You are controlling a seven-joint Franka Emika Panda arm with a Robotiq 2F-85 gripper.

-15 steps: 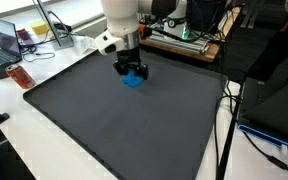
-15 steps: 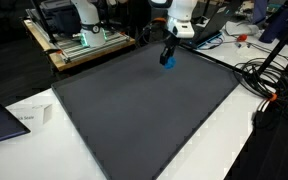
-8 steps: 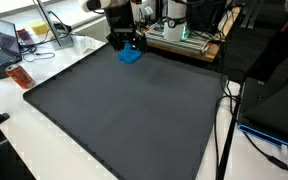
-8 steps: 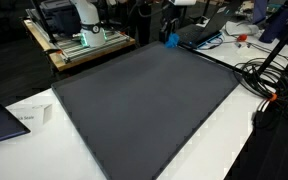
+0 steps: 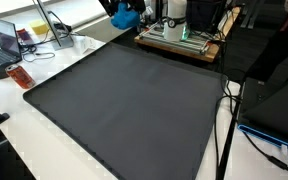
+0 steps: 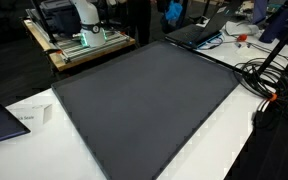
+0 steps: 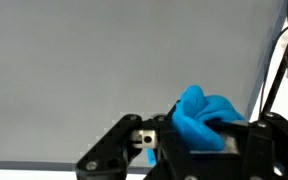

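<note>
My gripper point(image 7: 189, 140) is shut on a crumpled blue cloth point(image 7: 199, 117), which bulges out above the black fingers in the wrist view. In both exterior views the gripper is raised high over the far edge of the dark grey mat point(image 5: 124, 105), nearly out of frame, with the blue cloth point(image 5: 125, 16) hanging from it at the top edge. It also shows as a blue patch point(image 6: 173, 11) at the top. The mat point(image 6: 144, 100) lies far below the gripper in the wrist view.
A wooden bench with equipment point(image 5: 179, 38) stands behind the mat. A laptop point(image 5: 6, 45) and a small orange object point(image 5: 20, 77) sit on the white table. Cables point(image 6: 264, 80) trail beside the mat. Another robot arm's base point(image 6: 84, 25) stands on the bench.
The gripper lifted the blue cloth off the mat and rose almost straight up, now almost out of both exterior views.
</note>
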